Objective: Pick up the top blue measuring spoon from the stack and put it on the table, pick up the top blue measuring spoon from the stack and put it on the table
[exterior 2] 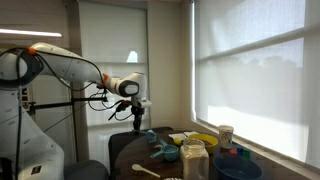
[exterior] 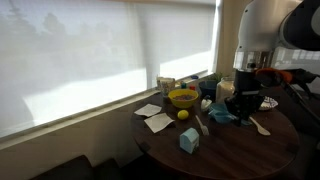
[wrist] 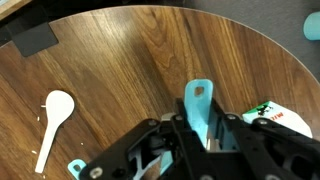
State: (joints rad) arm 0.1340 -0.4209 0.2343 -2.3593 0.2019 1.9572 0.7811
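Observation:
My gripper [wrist: 200, 135] is shut on the flat handle of a teal-blue measuring spoon [wrist: 200, 105], which sticks out between the fingers above the round dark brown table [wrist: 130, 60]. In an exterior view the gripper [exterior: 246, 102] hangs just above the table [exterior: 230, 150], with teal spoons of the stack [exterior: 220, 117] lying beside it. In an exterior view the gripper [exterior 2: 138, 120] is over the table's far side, with teal pieces [exterior 2: 160, 150] close by. A teal bit [wrist: 76, 168] shows at the lower left of the wrist view, mostly hidden by the gripper.
A white spoon [wrist: 55, 115] lies on the table [exterior: 260, 126]. A yellow bowl [exterior: 183, 98], a small light-blue carton [exterior: 188, 141], white napkins [exterior: 155, 120] and a jar [exterior 2: 195, 160] stand around. A white-green box [wrist: 285, 118] is by the gripper.

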